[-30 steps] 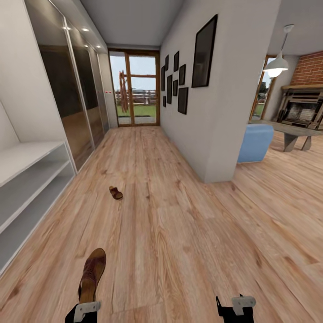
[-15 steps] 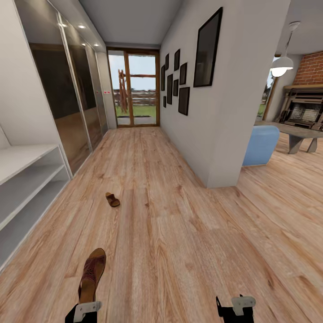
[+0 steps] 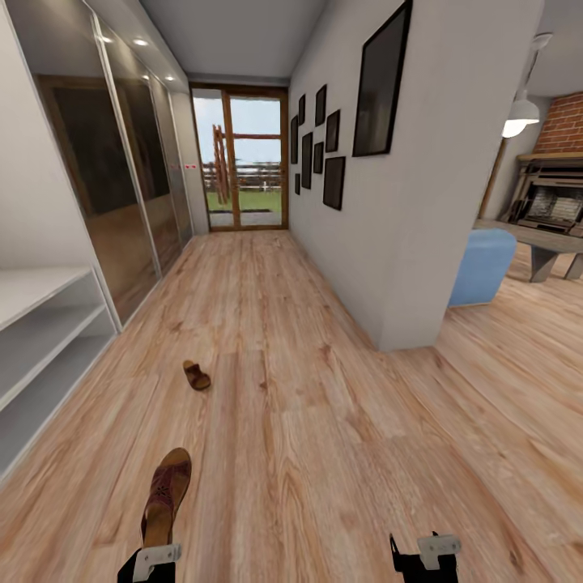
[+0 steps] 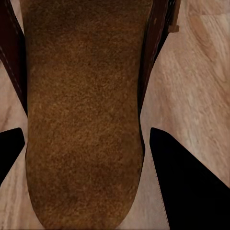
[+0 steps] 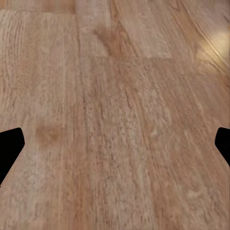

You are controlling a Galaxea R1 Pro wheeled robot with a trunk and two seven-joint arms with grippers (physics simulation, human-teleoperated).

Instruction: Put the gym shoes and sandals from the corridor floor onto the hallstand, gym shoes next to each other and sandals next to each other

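wardrobe doors (image 3: pixel 121 186): glossy sliding panels along the left wall
glass door (image 3: pixel 241 162): wood-framed, far end of corridor
picture frames (image 3: pixel 328 154): black, on the right wall
blue seat (image 3: pixel 483 265): past the wall corner
fireplace (image 3: pixel 559 198): brick, far right

The camera has moved forward; the hallstand (image 3: pixel 48 340) slides partly out of view

Corridor layout, head view.
Hallstand (image 3: pixel 40 340) left; one sandal (image 3: pixel 196 375) on floor (image 3: pixel 324 421) ahead, other sandal (image 3: pixel 166 494) nearer, in left gripper (image 3: pixel 150 563).
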